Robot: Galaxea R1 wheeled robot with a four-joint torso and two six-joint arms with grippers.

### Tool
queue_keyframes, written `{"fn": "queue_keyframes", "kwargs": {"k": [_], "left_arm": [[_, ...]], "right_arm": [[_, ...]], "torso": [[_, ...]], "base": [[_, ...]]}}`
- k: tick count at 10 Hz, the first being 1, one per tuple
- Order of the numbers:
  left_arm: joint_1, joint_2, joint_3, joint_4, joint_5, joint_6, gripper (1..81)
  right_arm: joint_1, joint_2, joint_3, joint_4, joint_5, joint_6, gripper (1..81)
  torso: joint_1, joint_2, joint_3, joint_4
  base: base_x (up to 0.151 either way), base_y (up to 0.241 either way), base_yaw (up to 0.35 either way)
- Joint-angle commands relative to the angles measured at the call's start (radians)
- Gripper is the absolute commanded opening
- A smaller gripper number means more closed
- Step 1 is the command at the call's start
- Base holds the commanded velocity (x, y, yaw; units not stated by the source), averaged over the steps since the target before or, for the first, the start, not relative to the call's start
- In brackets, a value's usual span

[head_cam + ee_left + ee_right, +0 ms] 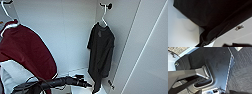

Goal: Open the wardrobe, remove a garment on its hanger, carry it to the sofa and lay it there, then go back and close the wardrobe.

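Hanging inside the open wardrobe (75, 30), the black shirt (101, 53) droops from its white hanger (103, 17), whose hook catches a dark peg high on the right inner wall. A dark red garment (25, 52) hangs at the left on its own hanger. The left gripper (87, 84) reaches in low, its tip just beside the shirt's hem; its fingers are wide apart. From the left wrist, black cloth (215, 16) looms close against the white panel.

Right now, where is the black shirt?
In the head view the black shirt hangs on its white hanger inside the open wardrobe, right of the dark red garment.
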Motion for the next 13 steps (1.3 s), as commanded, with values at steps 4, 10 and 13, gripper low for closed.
{"fn": "queue_keyframes", "kwargs": {"k": [4,10,13], "left_arm": [[-0.368,0.048,0.030,-0.018,0.052,-0.151,81.1],[-0.521,0.059,0.052,-0.033,0.031,-0.291,81.1],[-0.563,0.058,0.089,-0.078,-0.008,-0.291,81.1]], "right_arm": [[0.027,0.001,0.001,0.001,-0.060,0.001,81.1],[0.016,0.006,0.006,-0.002,-0.038,0.003,81.1],[0.016,0.011,0.016,0.003,-0.037,0.001,81.1]], "torso": [[0.000,0.000,0.000,0.000],[0.000,0.000,-0.001,0.000],[0.001,0.000,-0.001,0.000]], "base": [[0.000,0.000,0.000],[0.000,0.000,0.000],[0.000,0.000,0.000]]}}
